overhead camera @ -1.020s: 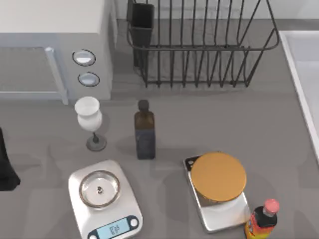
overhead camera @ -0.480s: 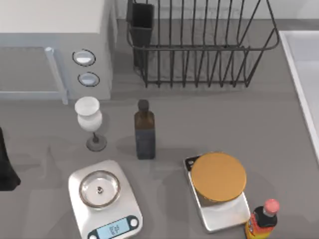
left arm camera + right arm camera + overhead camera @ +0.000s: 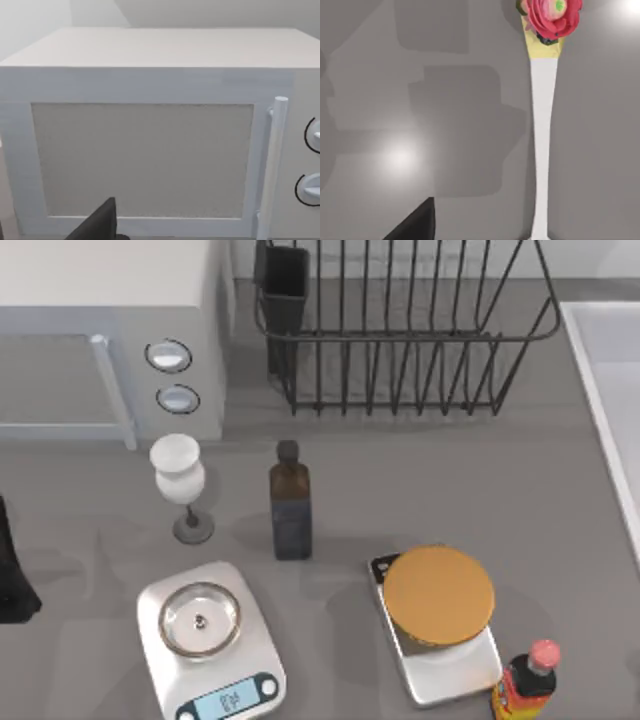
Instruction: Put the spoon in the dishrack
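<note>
The spoon (image 3: pixel 542 125) lies flat on the grey table in the right wrist view. It has a long white handle and a yellow end carrying a red flower (image 3: pixel 552 15). A dark part of my right gripper (image 3: pixel 415 222) hangs above the table, beside the handle and apart from it. The dishrack (image 3: pixel 400 335), a dark wire basket with a black utensil cup (image 3: pixel 284 285) at its left corner, stands at the back of the table. My left arm (image 3: pixel 12 570) is parked at the left edge, and my left gripper (image 3: pixel 100 222) faces the microwave door.
A white microwave (image 3: pixel 110 330) fills the back left. In front of it stand a white goblet (image 3: pixel 180 480), a dark bottle (image 3: pixel 290 505), a white scale (image 3: pixel 210 635), a scale with an orange disc (image 3: pixel 438 595) and a red-capped bottle (image 3: pixel 525 685). A pale counter edge (image 3: pixel 605 390) runs along the right.
No object has moved. Only faint shadows on the table surface have shifted slightly.
</note>
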`<state>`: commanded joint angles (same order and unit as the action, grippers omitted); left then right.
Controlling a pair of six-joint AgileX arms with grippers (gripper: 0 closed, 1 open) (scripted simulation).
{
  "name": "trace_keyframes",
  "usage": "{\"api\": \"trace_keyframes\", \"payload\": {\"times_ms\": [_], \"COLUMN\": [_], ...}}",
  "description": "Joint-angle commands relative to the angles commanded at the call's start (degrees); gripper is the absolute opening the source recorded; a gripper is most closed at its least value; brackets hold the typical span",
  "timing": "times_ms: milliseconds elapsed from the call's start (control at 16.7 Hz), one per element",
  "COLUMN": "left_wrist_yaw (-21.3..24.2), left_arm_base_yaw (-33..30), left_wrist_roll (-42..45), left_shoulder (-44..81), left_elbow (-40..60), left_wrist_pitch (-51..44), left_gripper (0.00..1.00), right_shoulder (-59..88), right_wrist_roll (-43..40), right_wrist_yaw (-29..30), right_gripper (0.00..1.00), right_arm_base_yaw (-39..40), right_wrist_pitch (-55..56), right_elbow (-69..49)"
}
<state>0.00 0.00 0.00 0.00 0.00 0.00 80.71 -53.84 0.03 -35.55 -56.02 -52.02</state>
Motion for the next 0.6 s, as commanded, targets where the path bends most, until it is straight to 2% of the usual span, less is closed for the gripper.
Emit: {"api": "trace_keyframes", "payload": {"times_ms": [180,600], "left_wrist_yaw": [0.0,0.0], "left_arm_base_yaw": [0.0,0.0], "left_wrist_roll": [0.0,0.0], "left_shoulder": [0.0,0.0], "left_elbow": [0.0,0.0], "left_wrist_pitch": [0.0,0.0], "left_gripper": [1.0,1.0], "right_shoulder": [4.77,5.46], "right_wrist_roll": [-3.38,-3.55], "right_wrist_yaw": [-0.26,-0.27], "right_gripper": [1.0,1.0], "right_arm_base_yaw": [-2.22,-2.19], "right_wrist_pitch": [-3.39,-2.7], "right_elbow": [-3.42,-2.98]}}
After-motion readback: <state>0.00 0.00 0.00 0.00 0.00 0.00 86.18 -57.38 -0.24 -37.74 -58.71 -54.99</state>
